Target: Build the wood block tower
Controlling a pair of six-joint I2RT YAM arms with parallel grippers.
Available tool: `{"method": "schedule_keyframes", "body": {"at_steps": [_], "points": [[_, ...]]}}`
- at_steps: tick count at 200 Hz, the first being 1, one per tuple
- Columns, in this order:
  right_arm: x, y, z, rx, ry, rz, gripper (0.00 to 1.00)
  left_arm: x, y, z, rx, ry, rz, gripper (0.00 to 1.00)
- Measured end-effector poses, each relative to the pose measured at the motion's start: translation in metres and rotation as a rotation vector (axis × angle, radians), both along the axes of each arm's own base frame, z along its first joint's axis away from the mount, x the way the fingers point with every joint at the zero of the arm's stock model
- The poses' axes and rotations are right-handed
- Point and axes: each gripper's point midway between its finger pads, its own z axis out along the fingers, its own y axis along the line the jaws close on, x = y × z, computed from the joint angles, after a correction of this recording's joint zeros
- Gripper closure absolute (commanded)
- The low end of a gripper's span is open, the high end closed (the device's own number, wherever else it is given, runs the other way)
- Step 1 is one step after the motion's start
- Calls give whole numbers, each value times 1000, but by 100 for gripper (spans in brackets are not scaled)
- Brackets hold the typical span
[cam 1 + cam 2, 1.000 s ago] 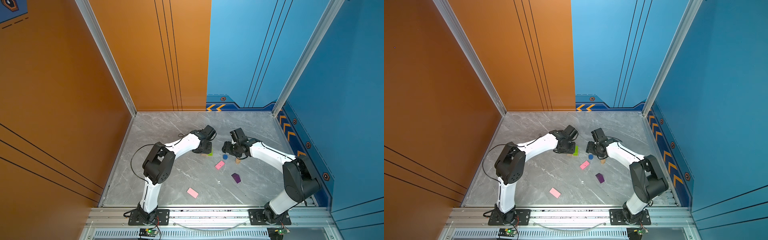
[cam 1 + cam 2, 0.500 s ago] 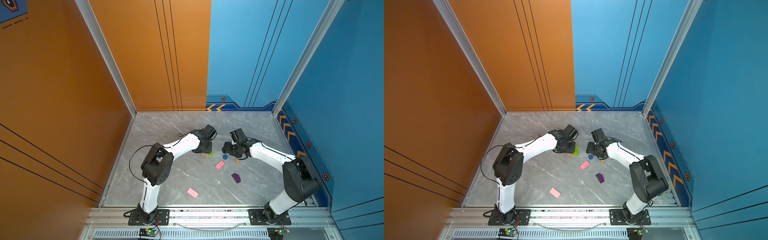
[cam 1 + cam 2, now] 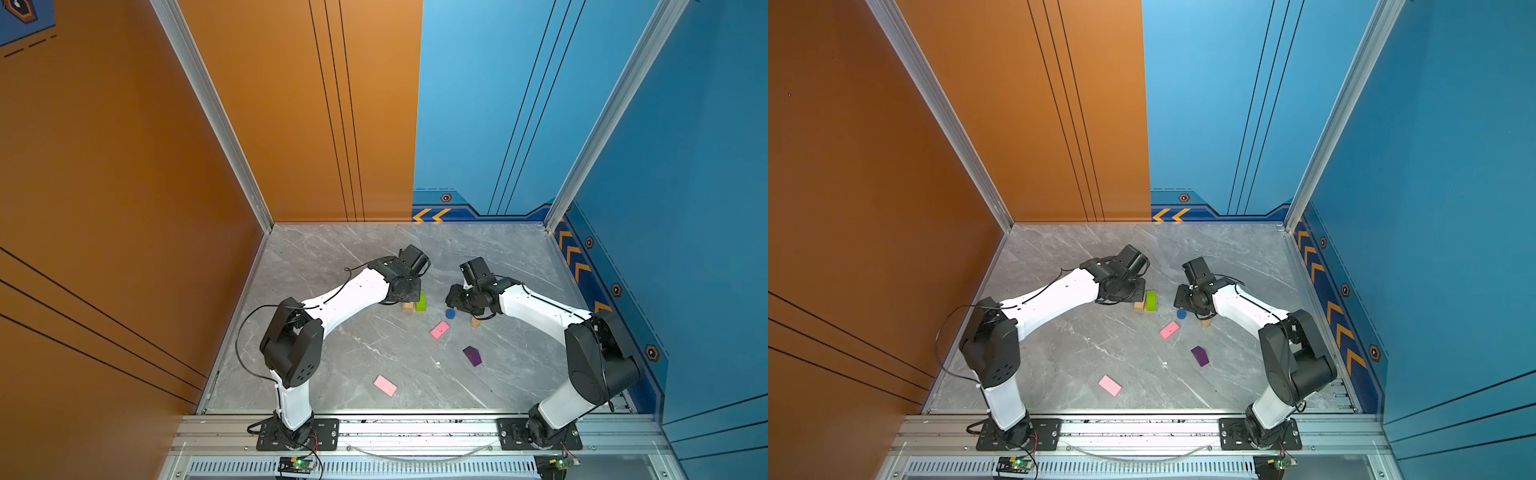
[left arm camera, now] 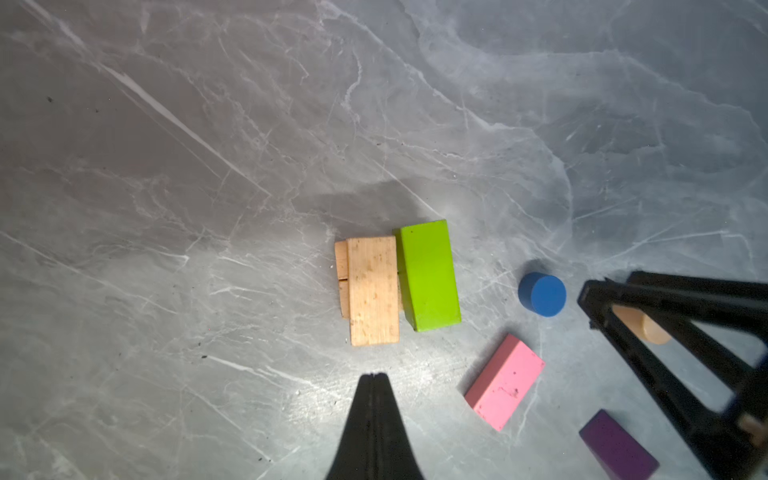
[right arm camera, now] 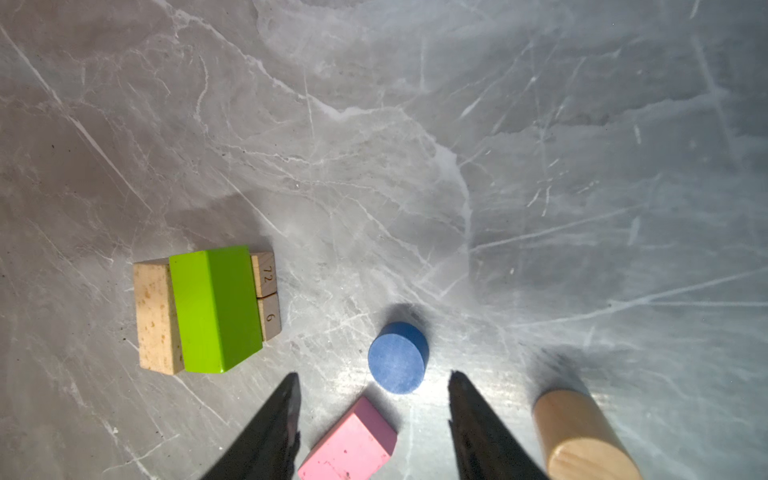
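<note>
The right claw (image 5: 374, 375) is released and empty, with the blue cylinder (image 5: 398, 357) just ahead of its tips. It should centre over the cylinder, then close gently. Beyond the cylinder lies the started tower (image 5: 208, 309); farther, the left claw (image 4: 374, 377) is clenched, empty.

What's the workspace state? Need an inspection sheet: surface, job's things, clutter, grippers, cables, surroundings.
Surface: grey marbled table, a few small specks.
Job's things: tan bar and green bar side by side on two small base blocks. Loose on the table: blue cylinder, tan cylinder, pink slab, second pink slab nearer the rail, purple block.
Clutter: nothing seen.
Grippers: left gripper shut, empty, beside the stack; right gripper open, empty, by the blue cylinder.
Cables: black cable looped off the left arm.
Surroundings: orange wall, blue wall, aluminium rail in front.
</note>
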Motion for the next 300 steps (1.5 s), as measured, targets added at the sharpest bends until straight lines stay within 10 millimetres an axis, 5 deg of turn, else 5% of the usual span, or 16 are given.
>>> {"method": "schedule_keyframes", "body": {"at_steps": [26, 57, 103, 300], "points": [[0, 2, 0, 8, 0, 7, 79, -19, 5, -4, -8, 5, -22, 100], [-1, 7, 1, 17, -7, 28, 100, -43, 13, -34, -36, 49, -43, 100], [-1, 17, 4, 38, -18, 44, 100, -52, 6, -60, -133, 69, -45, 100], [-1, 26, -4, 45, -3, 65, 100, -20, -5, -78, -176, 76, 17, 100]]}}
